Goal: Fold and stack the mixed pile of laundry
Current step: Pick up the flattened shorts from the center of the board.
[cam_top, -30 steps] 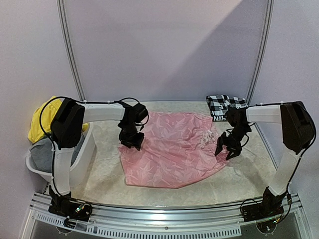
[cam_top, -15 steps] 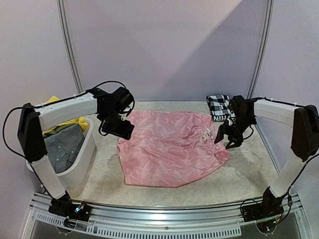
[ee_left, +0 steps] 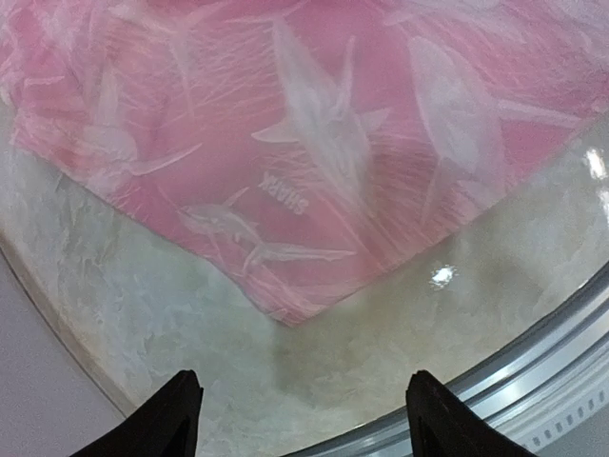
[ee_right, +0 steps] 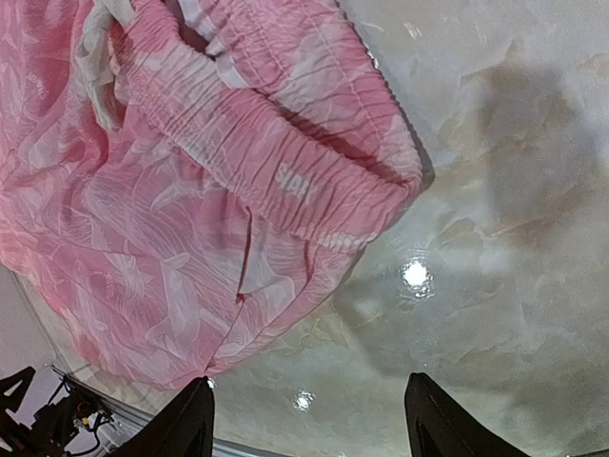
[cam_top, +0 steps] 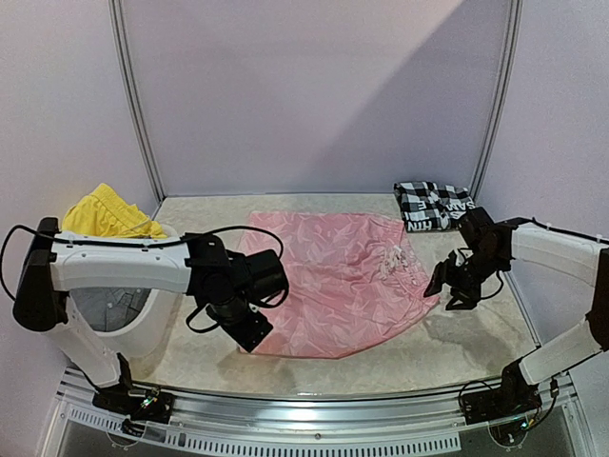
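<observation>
Status: pink garment [cam_top: 333, 286] flat on worktop [cam_top: 485, 333]; left end effector [cam_top: 252, 333] over its near-left corner, right end effector [cam_top: 450, 290] by right edge, both spread wide.

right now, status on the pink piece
Left gripper open, right gripper open, both empty. Pink piece spread out, unfolded. Nothing lying on it.

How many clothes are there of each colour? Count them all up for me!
Pink shark-print shorts: 1
Black-and-white checked shirt: 1
Yellow garment: 1
Grey garment: 1
Total: 4
</observation>
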Controlling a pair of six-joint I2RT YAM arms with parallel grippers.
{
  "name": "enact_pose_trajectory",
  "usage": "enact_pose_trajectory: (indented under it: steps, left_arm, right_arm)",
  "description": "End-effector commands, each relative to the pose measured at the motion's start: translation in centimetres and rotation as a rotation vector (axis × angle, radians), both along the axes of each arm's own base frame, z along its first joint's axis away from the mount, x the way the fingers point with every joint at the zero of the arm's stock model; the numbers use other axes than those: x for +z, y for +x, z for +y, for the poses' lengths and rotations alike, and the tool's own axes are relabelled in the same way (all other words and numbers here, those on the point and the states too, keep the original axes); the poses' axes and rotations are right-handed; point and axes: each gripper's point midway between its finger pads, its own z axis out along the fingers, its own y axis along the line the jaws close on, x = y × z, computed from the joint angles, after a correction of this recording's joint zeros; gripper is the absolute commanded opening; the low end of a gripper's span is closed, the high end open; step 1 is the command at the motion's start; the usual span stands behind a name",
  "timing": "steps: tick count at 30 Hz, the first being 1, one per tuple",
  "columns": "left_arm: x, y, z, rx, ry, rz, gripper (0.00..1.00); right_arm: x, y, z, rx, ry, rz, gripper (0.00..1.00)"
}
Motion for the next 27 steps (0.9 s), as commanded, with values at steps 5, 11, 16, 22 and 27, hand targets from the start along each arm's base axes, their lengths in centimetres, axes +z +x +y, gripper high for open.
enact_pose_trajectory:
  steps: [5,11,16,22,27]
  left_arm:
    - [-2.3,-2.5,-5.4,-0.289,-0.004,-0.088,0.73]
    - [-5.0,-2.9,-6.2,-0.439,0.082,-0.101,0.70]
    - [-5.7,-2.9,-6.2,-0.496,0.092,-0.125,0.68]
    - [-6.6,-2.9,-5.8,-0.552,0.102,-0.138,0.67]
    - [-6.8,-2.3,-5.5,-0.570,0.108,-0.182,0.63]
  right_arm:
    - [-1.8,-0.2,1.0,-0.055,0.090,-0.029,0.71]
    - [-2.9,0.9,0.5,-0.099,0.106,-0.024,0.72]
    - [-4.0,2.3,-0.4,-0.141,0.115,-0.024,0.69]
    - [-5.8,3.9,-0.8,-0.134,0.123,-0.006,0.62]
    - [-7.1,4.4,-0.5,-0.089,0.133,0.028,0.47]
